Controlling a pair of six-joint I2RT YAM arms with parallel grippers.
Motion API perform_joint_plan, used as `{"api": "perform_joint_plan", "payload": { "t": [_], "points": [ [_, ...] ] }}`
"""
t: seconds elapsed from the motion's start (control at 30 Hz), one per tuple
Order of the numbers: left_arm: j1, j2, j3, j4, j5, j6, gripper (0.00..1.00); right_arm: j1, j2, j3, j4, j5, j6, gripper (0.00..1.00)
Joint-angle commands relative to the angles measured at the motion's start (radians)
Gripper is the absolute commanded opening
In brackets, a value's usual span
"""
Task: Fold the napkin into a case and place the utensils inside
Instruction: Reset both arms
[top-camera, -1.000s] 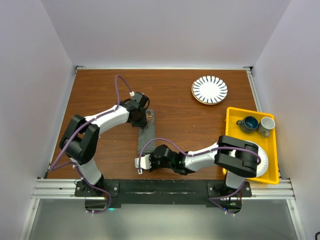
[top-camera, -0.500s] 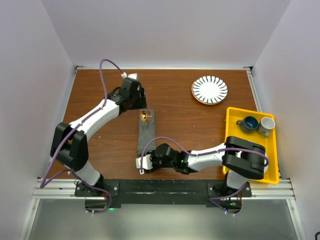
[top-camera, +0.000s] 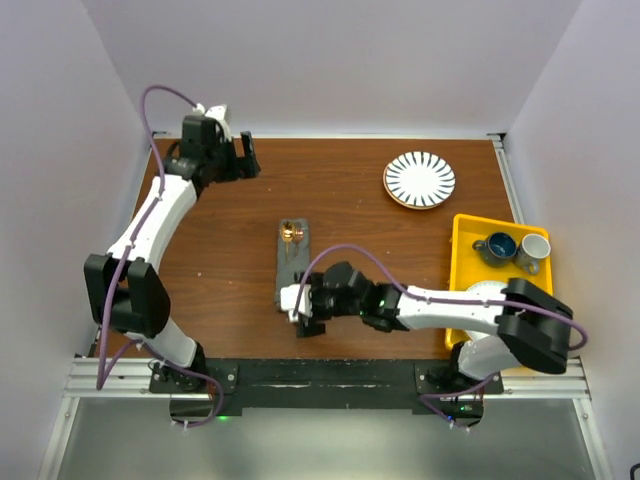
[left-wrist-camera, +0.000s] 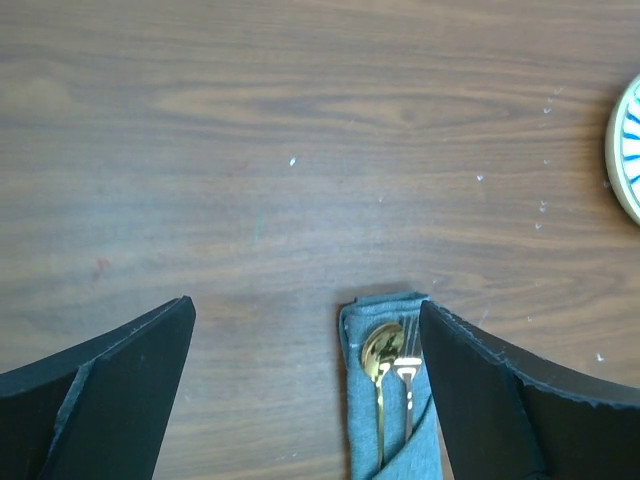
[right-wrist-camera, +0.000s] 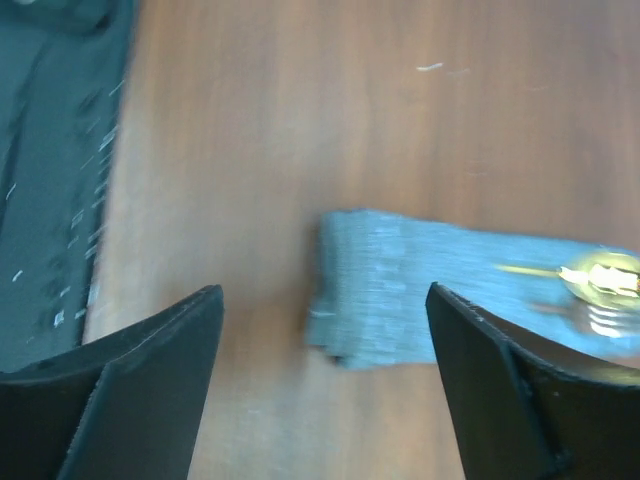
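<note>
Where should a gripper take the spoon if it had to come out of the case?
Probably at the spoon bowl and neck, which lie uncovered: only the end of its handle lies inside the case, with the fork close beside it. Come from above at the case's far end, jaws across the neck, then pull along the strip.

The left gripper (top-camera: 247, 157) has pulled away from the far end of the case (top-camera: 290, 268) and swung to the far left corner of the table (top-camera: 350, 180), with its jaws spreading wide. This leaves the heads of the utensils (top-camera: 291, 232) uncovered. The right gripper (top-camera: 304, 310) has risen at the case's near end. Its jaws have parted too, and its elbow has swung outward.
</note>
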Motion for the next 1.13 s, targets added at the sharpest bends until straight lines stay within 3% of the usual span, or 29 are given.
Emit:
{"api": "perform_joint_plan", "payload": {
  "t": [0.0,0.1,0.2,0.37,0.63,0.8,0.97,1.1],
  "points": [
    [0.045,0.049,0.186,-0.123,0.215,0.147,1.0,-0.099,-0.116,0.152,-0.134,-0.017,0.147,0.92],
    [0.058,0.042,0.212,-0.142,0.285,0.213,1.0,-0.188,-0.17,0.241,-0.26,0.009,0.268,0.98],
    [0.067,0.091,0.301,-0.253,0.362,0.335,1.0,-0.277,-0.226,0.297,-0.365,0.052,0.351,0.98],
    [0.076,0.135,0.291,-0.364,0.435,0.438,1.0,-0.388,-0.301,0.308,-0.5,0.138,0.438,0.98],
    [0.076,0.024,-0.003,-0.262,0.277,0.492,1.0,-0.549,-0.386,0.156,-0.581,0.19,0.63,0.98],
    [0.076,-0.104,-0.212,-0.186,0.24,0.474,1.0,-0.668,-0.386,0.136,-0.578,0.172,0.653,0.98],
    [0.076,-0.168,-0.254,-0.169,0.215,0.469,1.0,-0.722,-0.368,0.159,-0.538,0.149,0.659,0.98],
    [0.078,-0.156,-0.158,-0.167,0.189,0.467,1.0,-0.757,-0.332,0.218,-0.532,0.157,0.642,0.98]
  ]
}}
